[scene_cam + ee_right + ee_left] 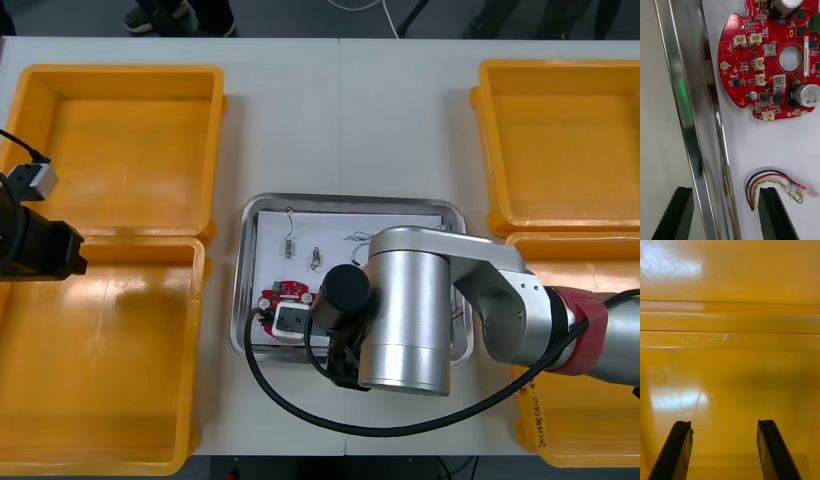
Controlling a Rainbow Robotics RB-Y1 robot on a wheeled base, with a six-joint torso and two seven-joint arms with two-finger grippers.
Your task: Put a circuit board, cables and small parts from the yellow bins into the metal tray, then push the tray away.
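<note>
We see the right gripper (725,191), released, astride the tray (688,112) rim, the board (767,63) and cable (771,183) lying inside the tray just beyond it, while the left gripper (724,423) hangs unclenched over a left bin (730,288).

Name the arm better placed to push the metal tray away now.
Right, most likely. The right claw, open, straddles the rim of the metal tray, one finger inside by the red and yellow cable, with the circuit board already in. The left claw hangs open over a yellow bin.
</note>
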